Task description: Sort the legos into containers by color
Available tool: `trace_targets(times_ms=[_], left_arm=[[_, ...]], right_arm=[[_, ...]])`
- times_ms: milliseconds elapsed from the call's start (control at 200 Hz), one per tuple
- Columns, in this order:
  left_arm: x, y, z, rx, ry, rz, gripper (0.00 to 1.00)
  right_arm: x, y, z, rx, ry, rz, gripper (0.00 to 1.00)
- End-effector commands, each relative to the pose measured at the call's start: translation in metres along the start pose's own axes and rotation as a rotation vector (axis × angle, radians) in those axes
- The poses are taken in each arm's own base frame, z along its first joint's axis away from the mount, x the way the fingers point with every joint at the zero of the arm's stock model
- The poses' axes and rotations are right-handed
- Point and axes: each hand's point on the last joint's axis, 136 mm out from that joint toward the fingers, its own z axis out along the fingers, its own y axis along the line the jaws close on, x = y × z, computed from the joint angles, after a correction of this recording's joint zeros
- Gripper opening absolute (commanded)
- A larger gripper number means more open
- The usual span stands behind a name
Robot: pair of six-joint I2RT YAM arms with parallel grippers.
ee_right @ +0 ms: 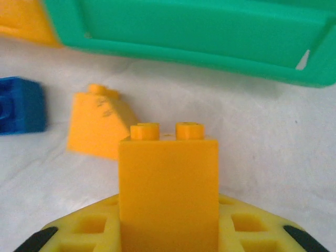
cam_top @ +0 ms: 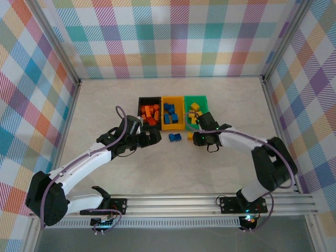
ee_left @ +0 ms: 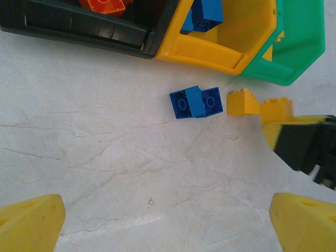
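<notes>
**Yellow brick clamped just short of the green bin**

Your right gripper (cam_top: 198, 137) has both yellow fingers closed on a yellow brick (ee_right: 168, 184). It is a tall, smooth-sided block with two round studs on top, standing upright and square to the wrist camera. You cannot tell from these views whether it has left the table. The brick sits on the near side of the green bin (ee_right: 210, 37), close to the bin's front wall but apart from it.

Just to its left lies a sloped yellow brick (ee_right: 100, 126), one stud showing at its crest, loose on the pale, veined table (ee_left: 105, 157). Further left, a pair of blue bricks (ee_left: 196, 102) lie pressed against each other in front of the yellow-orange bin (ee_left: 226, 37).

The three bins stand joined in a row at the middle of the table. The black bin (ee_left: 79, 26) is on the left, the yellow-orange one is in the centre and the green one is on the right. Orange-red bricks (cam_top: 151, 114) are heaped in the black bin. The binned blue bricks (cam_top: 170, 113) lie in the yellow-orange one and the binned yellow bricks (cam_top: 195, 109) in the green.

Your left gripper (ee_left: 168, 223) hovers over bare table on the near side of the black bin. Its fingers are spread wide, and the blue pair lies ahead of them.
</notes>
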Motion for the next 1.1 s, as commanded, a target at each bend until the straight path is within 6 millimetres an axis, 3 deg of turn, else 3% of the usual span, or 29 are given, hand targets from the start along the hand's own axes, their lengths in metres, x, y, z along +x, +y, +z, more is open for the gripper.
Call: trace_targets(times_ms=[0, 140, 355, 485, 675, 760, 815, 870, 990, 1095], left_arm=[[0.005, 0.006, 0.003, -0.004, -0.002, -0.001, 1.0], [0.011, 0.012, 0.007, -0.012, 0.009, -0.002, 1.0], [0.013, 0.017, 0.006, -0.029, 0.009, -0.001, 1.0], [0.015, 0.018, 0.007, -0.034, 0.016, 0.0, 1.0], [0.017, 0.019, 0.007, -0.032, 0.023, 0.0, 1.0], [0.017, 0.018, 0.007, -0.028, 0.024, 0.003, 1.0], [0.017, 0.016, 0.009, -0.023, 0.027, 0.008, 1.0], [0.017, 0.015, 0.01, -0.022, 0.032, 0.014, 1.0], [0.014, 0.003, 0.014, -0.018, 0.033, 0.052, 1.0], [0.009, -0.013, 0.026, -0.031, 0.027, 0.105, 0.98]], right_arm=[[-0.009, 0.015, -0.035, -0.062, -0.06, -0.002, 0.28], [-0.046, 0.024, -0.055, -0.077, -0.127, -0.012, 0.28], [-0.116, 0.015, -0.024, -0.029, -0.133, 0.028, 0.27], [-0.144, 0.002, 0.001, 0.032, -0.113, 0.056, 0.27], [-0.157, -0.012, 0.023, 0.079, -0.079, 0.098, 0.29], [-0.16, -0.01, 0.024, 0.071, -0.081, 0.106, 0.44], [-0.163, -0.007, 0.02, 0.05, -0.096, 0.106, 0.58], [-0.166, -0.003, 0.011, 0.033, -0.117, 0.099, 0.65], [-0.165, 0.005, -0.011, 0.007, -0.159, 0.09, 0.68], [-0.151, 0.017, -0.027, -0.038, -0.187, 0.094, 0.68]])
